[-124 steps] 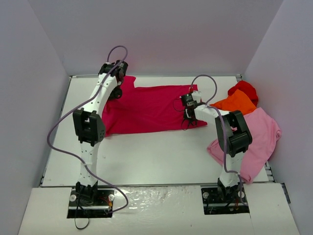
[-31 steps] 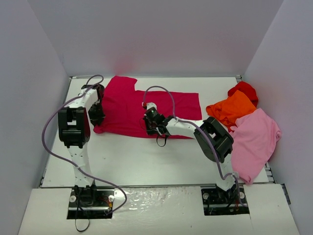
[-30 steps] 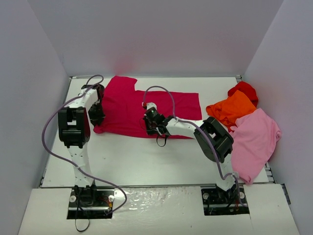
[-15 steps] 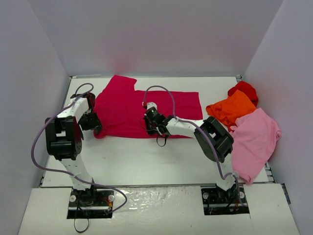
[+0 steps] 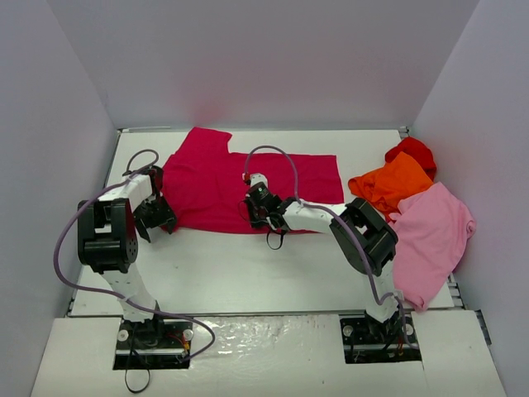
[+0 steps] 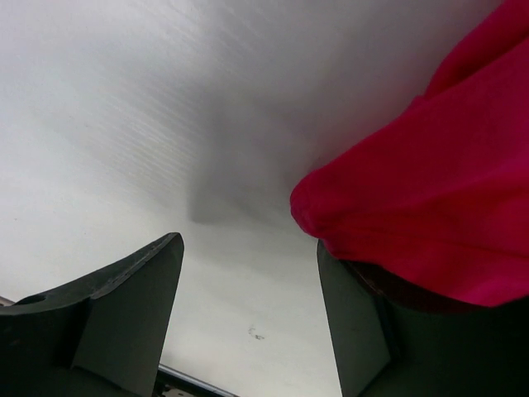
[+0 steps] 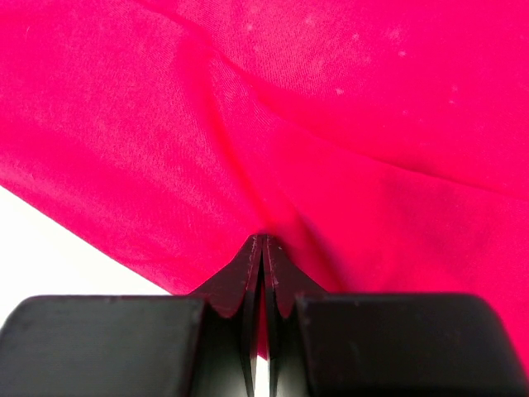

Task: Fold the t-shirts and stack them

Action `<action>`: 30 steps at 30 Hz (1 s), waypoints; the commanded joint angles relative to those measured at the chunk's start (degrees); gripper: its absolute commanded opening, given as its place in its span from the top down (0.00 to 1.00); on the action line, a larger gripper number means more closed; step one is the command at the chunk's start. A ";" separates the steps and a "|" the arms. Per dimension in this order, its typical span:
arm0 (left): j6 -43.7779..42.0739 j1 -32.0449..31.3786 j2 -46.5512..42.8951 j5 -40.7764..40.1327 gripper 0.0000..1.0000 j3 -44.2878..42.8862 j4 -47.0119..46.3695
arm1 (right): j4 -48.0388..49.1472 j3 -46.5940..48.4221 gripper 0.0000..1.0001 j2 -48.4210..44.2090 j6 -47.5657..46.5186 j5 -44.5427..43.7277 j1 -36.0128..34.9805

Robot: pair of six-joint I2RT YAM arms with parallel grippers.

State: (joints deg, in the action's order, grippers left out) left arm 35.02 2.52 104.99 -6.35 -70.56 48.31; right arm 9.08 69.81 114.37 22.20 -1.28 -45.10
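One fold underway: right gripper (image 7: 262, 241) clamped on crimson t-shirt (image 5: 216, 178) hem, left gripper (image 6: 248, 265) apart beside corner; next, grasp corner

The white-tubed left arm (image 5: 132, 289) and right arm (image 5: 318, 217) carry boxy black joint housings (image 5: 106, 236). Looping lilac cables (image 5: 57, 248) trail along each. The fingers (image 6: 124, 314) are dark grey wedges.

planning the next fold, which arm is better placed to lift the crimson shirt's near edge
Right. The right gripper is shut on the crimson shirt at its near edge; the left gripper hangs open by the shirt's left corner, holding nothing.
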 commanded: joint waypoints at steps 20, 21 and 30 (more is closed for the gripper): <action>1.79 0.54 -14.86 -1.51 0.43 5.47 -11.62 | -9.69 -2.93 1.00 1.72 -1.27 -0.76 -0.33; 2.08 0.99 -15.28 -1.28 0.42 5.68 -11.88 | -9.64 -2.93 1.00 1.85 -1.28 -0.69 -0.34; 3.75 2.22 -11.14 2.81 0.42 4.64 -15.02 | -9.71 -2.83 1.00 1.29 -1.27 -0.51 -0.26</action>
State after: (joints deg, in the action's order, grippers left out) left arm 37.18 4.34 91.80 -5.33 -63.81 36.66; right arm 9.17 69.73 114.37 22.20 -1.21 -45.10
